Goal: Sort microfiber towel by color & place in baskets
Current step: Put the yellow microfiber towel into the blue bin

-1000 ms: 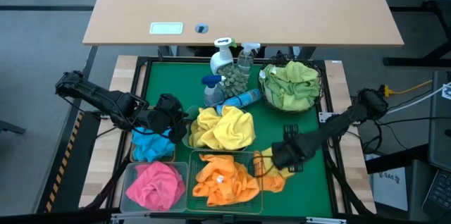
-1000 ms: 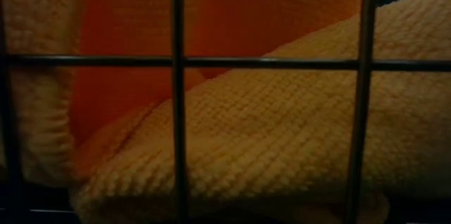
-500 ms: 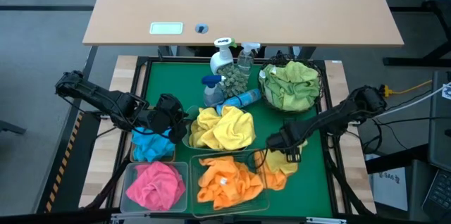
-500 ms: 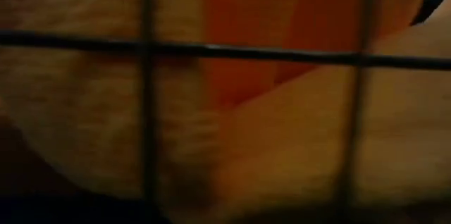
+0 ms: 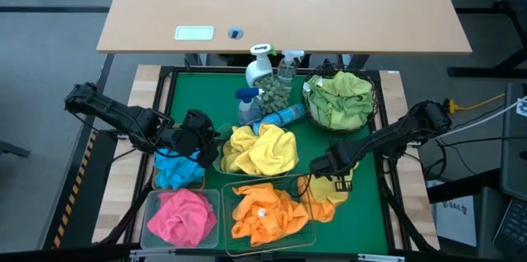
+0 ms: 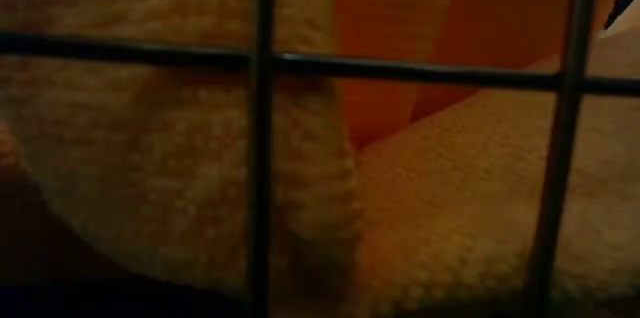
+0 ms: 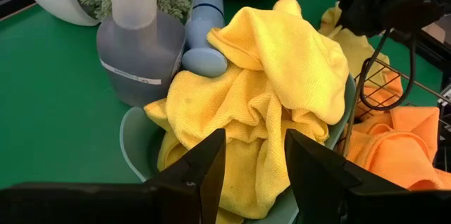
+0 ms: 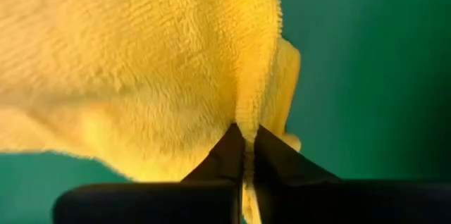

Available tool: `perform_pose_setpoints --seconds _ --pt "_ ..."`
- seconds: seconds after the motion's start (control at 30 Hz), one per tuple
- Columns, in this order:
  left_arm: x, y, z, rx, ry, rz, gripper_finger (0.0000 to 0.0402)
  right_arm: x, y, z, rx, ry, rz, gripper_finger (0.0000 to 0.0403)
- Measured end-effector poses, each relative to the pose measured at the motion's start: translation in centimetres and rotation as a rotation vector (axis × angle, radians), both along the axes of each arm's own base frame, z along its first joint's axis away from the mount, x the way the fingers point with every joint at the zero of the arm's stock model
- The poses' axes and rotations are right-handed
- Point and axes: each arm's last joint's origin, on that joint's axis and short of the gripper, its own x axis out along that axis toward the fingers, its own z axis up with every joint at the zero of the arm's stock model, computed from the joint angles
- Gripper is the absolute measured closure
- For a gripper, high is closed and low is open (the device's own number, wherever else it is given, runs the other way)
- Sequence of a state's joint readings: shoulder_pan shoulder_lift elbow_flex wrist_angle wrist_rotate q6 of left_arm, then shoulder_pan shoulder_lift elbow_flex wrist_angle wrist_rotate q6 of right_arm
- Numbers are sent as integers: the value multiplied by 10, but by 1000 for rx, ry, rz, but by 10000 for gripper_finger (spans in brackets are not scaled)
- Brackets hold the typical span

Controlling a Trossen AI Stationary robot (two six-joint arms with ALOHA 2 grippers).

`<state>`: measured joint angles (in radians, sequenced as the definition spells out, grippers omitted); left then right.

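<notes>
Little has changed since half a second ago, except that the right pincer (image 5: pixel 329 166) has just clamped onto a yellow towel (image 8: pixel 148 69) near the worktop's right edge, beside the wire basket (image 5: pixel 306 227) of orange towels (image 5: pixel 263 212). The left pincer (image 7: pixel 254 150), fingers apart, hovers at the yellow towels' tub (image 7: pixel 137 136).

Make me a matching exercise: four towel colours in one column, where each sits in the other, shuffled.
Towels:
1. green towels
2. pink towel
3. orange towels
4. blue towel

Places:
A. clear bin, front left corner
B. under the left end effector
C. round black mesh basket, back right
D. wire basket, front centre

Pairs: 1-C, 2-A, 3-D, 4-B
</notes>
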<state>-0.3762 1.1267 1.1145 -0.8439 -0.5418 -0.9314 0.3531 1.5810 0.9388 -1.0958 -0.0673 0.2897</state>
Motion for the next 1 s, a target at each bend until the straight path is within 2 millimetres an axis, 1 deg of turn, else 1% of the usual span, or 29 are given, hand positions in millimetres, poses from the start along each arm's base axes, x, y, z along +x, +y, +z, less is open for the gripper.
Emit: perform_pose_setpoints --seconds 0.1,0.17,0.23,0.33,0.47,0.63,0.73,0.87,1.0 --pt "0 0 0 0 0 0 262 5 2 15 -3 8 0 371" --pt "0 0 0 0 0 0 262 8 3 26 -7 8 1 372" --pt "0 0 0 0 0 0 262 11 4 39 -6 6 1 380" --pt "0 0 0 0 0 0 262 17 6 61 -15 -16 7 396" --pt "0 0 0 0 1 0 262 25 7 97 -41 -79 16 390" --pt "1 0 1 -3 -13 -1 262 33 7 145 -94 -228 24 395" --pt "6 -2 4 37 -52 -22 262 36 6 174 -122 -345 28 398" --pt "20 -6 7 129 -114 -85 262 38 4 210 -158 -515 29 393" --pt "42 -15 7 217 -182 -167 262 42 4 237 -179 -691 42 396"
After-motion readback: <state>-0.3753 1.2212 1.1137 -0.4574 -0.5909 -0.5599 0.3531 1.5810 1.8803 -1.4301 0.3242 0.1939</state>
